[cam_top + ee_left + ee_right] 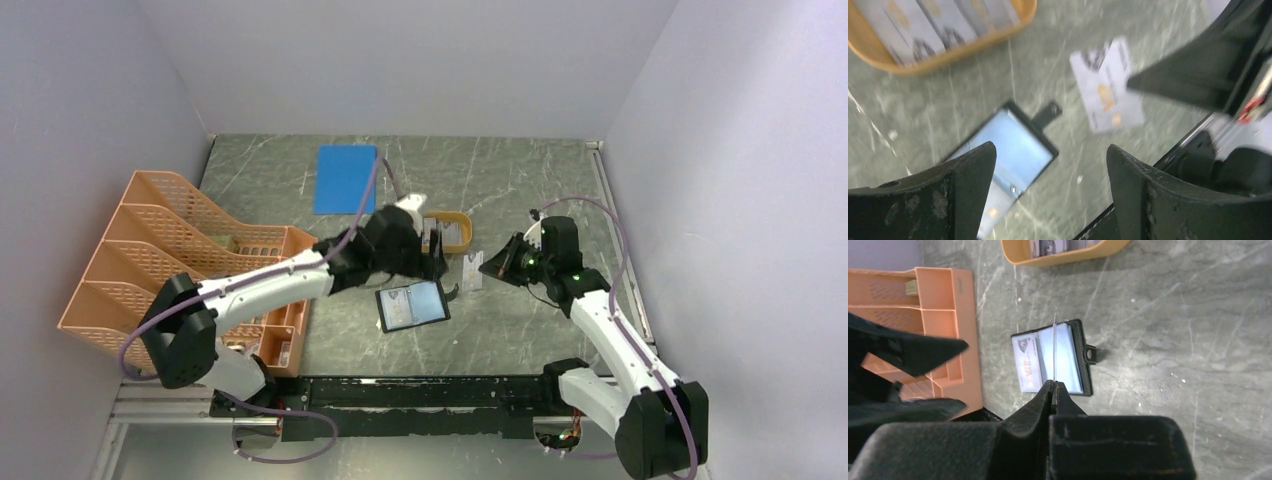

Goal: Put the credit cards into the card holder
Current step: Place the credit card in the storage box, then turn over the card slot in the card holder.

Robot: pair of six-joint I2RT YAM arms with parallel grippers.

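The black card holder [412, 305] lies open on the table, with one pale credit card [1028, 362] in its left pocket. My right gripper [1053, 384] is shut on another credit card [1054, 347], seen edge-on, held upright to the right of the holder. In the left wrist view that card [1105, 85] hangs from the right gripper [1198, 75], just right of the holder's [1015, 150] snap tab. My left gripper [1050, 150] hovers open over the holder's right edge with nothing between its fingers. More credit cards [938, 25] sit in the tray.
An orange oval tray [462, 219] lies just behind the left gripper [437, 262]. A large orange mesh file rack [180, 260] fills the left side. A blue flat sheet [345, 178] lies at the back. The two grippers are close together near the card holder.
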